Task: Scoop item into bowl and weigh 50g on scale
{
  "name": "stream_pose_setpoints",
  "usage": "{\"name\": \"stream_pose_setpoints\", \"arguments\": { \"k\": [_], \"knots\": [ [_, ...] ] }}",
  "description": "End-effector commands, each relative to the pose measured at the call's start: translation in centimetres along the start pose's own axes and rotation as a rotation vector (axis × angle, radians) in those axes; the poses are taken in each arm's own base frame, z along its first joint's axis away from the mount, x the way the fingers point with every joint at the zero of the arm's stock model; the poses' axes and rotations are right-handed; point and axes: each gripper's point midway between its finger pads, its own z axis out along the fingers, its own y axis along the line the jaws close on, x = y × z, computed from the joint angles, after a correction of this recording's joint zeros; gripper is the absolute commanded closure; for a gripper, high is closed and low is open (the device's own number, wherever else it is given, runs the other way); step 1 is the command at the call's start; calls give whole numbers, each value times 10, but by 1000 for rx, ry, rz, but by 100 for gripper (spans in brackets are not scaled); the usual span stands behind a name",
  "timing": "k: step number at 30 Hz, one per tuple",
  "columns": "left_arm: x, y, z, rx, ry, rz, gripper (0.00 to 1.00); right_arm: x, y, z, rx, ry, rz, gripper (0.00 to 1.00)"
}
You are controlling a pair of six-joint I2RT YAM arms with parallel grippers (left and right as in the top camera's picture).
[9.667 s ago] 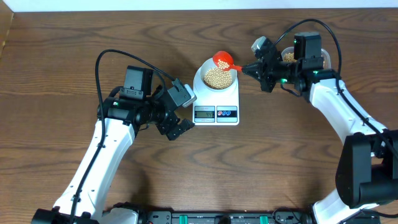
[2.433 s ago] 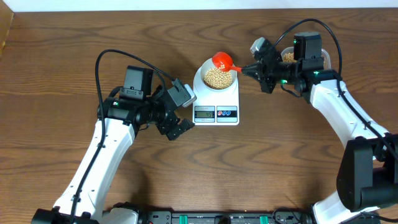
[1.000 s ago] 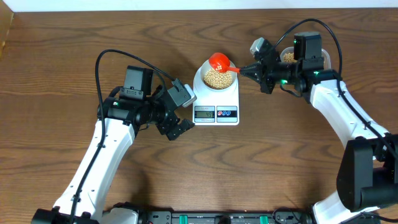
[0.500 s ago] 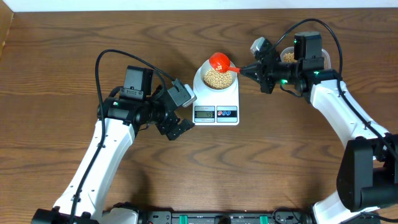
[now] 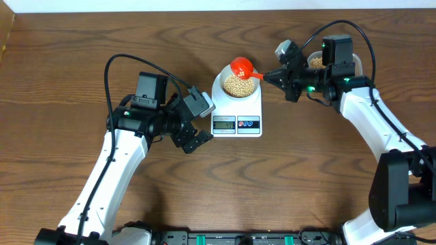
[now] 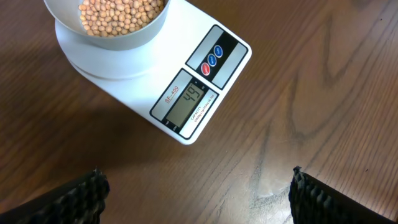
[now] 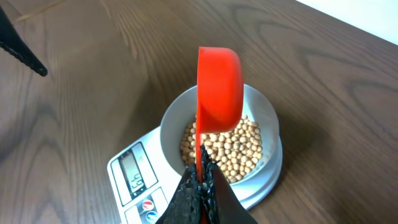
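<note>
- The beans (image 5: 240, 84) fill the bowl (image 5: 219, 83) about halfway, a loose beige heap, pea-sized and round. I see none spilled on the table.
- The bowl sits on the round plate of the scale (image 5: 236, 116), upper centre of the overhead view.
- The display (image 6: 186, 102) seems to read 49, so I judge this the final top-up, just short of target.
- The red scoop (image 7: 219, 87) hangs over the bowl's far rim, tipped on its side. I cannot see whether any beans are left in it.
- The right gripper (image 7: 200, 180) is clamped tight on the scoop handle.
- The left gripper (image 5: 194, 141) hovers lower left of the scale, jaws wide apart, holding nothing.
- Next I'd add only a bean or two with a very slight tilt, then check the display. A fuller tip would likely overshoot.
- The tub (image 5: 315, 61) shows at upper right, partly hidden by the right arm.
</note>
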Motion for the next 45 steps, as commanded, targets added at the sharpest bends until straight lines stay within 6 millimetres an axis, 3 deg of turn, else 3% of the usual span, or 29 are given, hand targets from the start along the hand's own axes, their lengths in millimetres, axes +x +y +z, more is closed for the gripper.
{"name": "stream_pose_setpoints", "arguments": {
  "k": [1, 5, 10, 21, 27, 31, 40, 45],
  "knots": [
    [-9, 2, -5, -4, -23, 15, 5, -14, 4, -7, -6, -35, -19, 99],
    [-8, 2, -5, -4, -23, 15, 5, -18, 9, -8, -36, -54, -19, 99],
    [-9, 2, -5, -4, -23, 15, 5, 0, -13, -6, 88, 29, 8, 99],
    [-8, 2, -5, -4, -23, 14, 5, -7, -9, -6, 66, 1, -9, 99],
    [-8, 2, -5, -4, -23, 14, 5, -24, 7, -8, -26, -72, 1, 99],
    [-8, 2, -5, -4, -23, 15, 5, -13, -7, -8, 58, -22, 17, 99],
    [-8, 2, -5, -4, -23, 15, 5, -19, -4, -6, 40, -41, 0, 99],
    [-8, 2, -5, -4, -23, 15, 5, -10, -7, -5, 56, -11, -3, 99]
  ]
}}
